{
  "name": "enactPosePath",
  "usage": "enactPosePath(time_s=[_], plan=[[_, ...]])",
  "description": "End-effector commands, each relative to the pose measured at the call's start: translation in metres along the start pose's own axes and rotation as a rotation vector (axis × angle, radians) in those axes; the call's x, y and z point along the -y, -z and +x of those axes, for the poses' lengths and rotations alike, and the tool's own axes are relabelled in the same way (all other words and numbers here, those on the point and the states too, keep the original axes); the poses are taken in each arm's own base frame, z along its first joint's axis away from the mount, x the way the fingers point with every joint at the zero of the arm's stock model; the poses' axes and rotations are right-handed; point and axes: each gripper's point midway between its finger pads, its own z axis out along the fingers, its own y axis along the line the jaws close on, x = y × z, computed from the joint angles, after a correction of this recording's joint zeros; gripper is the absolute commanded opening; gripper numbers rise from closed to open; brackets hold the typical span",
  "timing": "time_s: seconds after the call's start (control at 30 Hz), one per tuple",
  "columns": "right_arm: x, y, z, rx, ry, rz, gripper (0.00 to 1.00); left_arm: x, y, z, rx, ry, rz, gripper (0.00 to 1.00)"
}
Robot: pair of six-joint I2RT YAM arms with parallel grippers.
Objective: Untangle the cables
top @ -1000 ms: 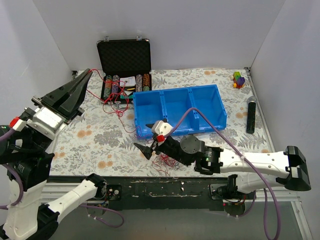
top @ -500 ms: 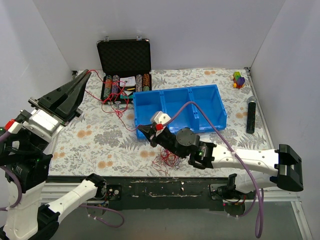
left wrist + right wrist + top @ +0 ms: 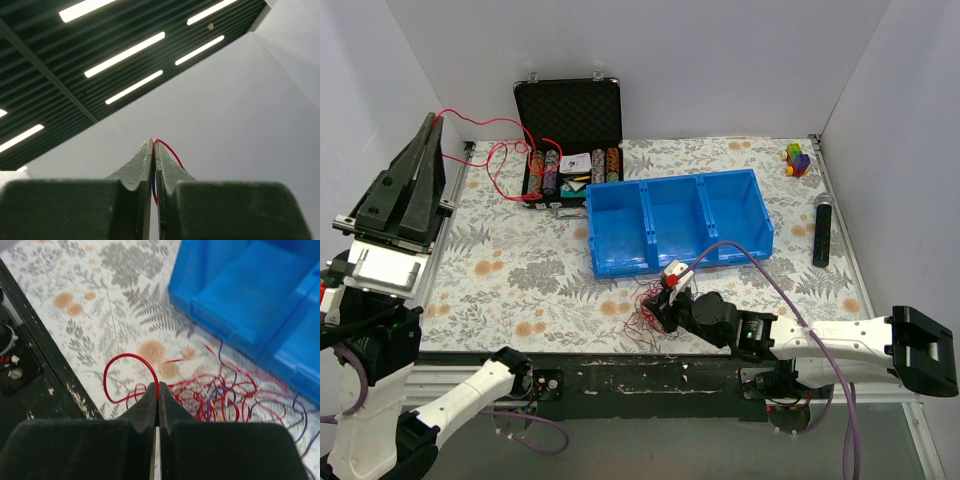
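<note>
A tangle of thin red, purple and white cables (image 3: 642,312) lies on the flowered table in front of the blue bin. My right gripper (image 3: 658,300) is low over that tangle. In the right wrist view the right gripper (image 3: 157,386) is shut on a red cable loop (image 3: 124,357), with the rest of the cables (image 3: 225,392) just beyond the tips. My left gripper (image 3: 433,117) is raised high at the far left, shut on one red cable (image 3: 485,120) that runs down to the black case. The left wrist view shows the left gripper (image 3: 153,142) pinching that red cable (image 3: 168,149) against the pale wall.
A blue three-compartment bin (image 3: 592,235) stands mid-table, its wall (image 3: 200,305) close behind the tangle. An open black case (image 3: 570,105) holds poker chips at the back. Toy blocks (image 3: 798,158) and a black cylinder (image 3: 822,230) lie at the right. The black front rail (image 3: 30,365) is near.
My right gripper has shut on a red cable and drawn back toward the near edge. My left arm has swung up and leftward, lifting its red cable off the table.
</note>
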Motion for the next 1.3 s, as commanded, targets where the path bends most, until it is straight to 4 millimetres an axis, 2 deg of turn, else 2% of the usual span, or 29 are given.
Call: enactPosePath(time_s=[0.0, 0.13, 0.3, 0.43, 0.5, 0.67, 0.73, 0.8, 1.03, 1.13, 1.27], plan=[[0.009, 0.011, 0.013, -0.017, -0.11, 0.046, 0.01, -0.032, -0.007, -0.016, 0.05, -0.142, -0.119, 0.0], [0.015, 0.018, 0.026, -0.045, -0.118, 0.069, 0.01, -0.034, -0.01, -0.017, 0.043, -0.136, -0.115, 0.0], [0.018, 0.024, 0.021, -0.029, -0.132, 0.077, 0.01, 0.001, -0.003, -0.002, 0.018, -0.074, 0.025, 0.0], [0.017, 0.029, 0.01, 0.002, -0.145, 0.065, 0.01, 0.028, 0.007, 0.027, -0.048, -0.016, 0.08, 0.0], [0.016, 0.032, 0.006, 0.012, -0.15, 0.054, 0.01, 0.044, 0.013, 0.046, -0.092, 0.029, 0.102, 0.0], [0.011, 0.039, -0.01, 0.048, -0.167, 0.022, 0.01, 0.106, 0.038, 0.114, -0.268, 0.186, 0.203, 0.0], [0.01, 0.042, -0.019, 0.065, -0.169, 0.015, 0.01, 0.133, 0.048, 0.148, -0.351, 0.244, 0.234, 0.0], [0.009, 0.044, -0.023, 0.074, -0.171, 0.009, 0.01, 0.152, 0.053, 0.173, -0.41, 0.288, 0.244, 0.0], [0.007, 0.056, -0.04, 0.115, -0.202, -0.014, 0.01, 0.202, 0.054, 0.246, -0.53, 0.378, 0.251, 0.0], [0.007, 0.061, -0.049, 0.13, -0.201, -0.015, 0.01, 0.225, 0.062, 0.275, -0.581, 0.402, 0.267, 0.0], [0.007, 0.066, -0.063, 0.147, -0.199, -0.018, 0.01, 0.261, 0.082, 0.322, -0.691, 0.426, 0.29, 0.0]])
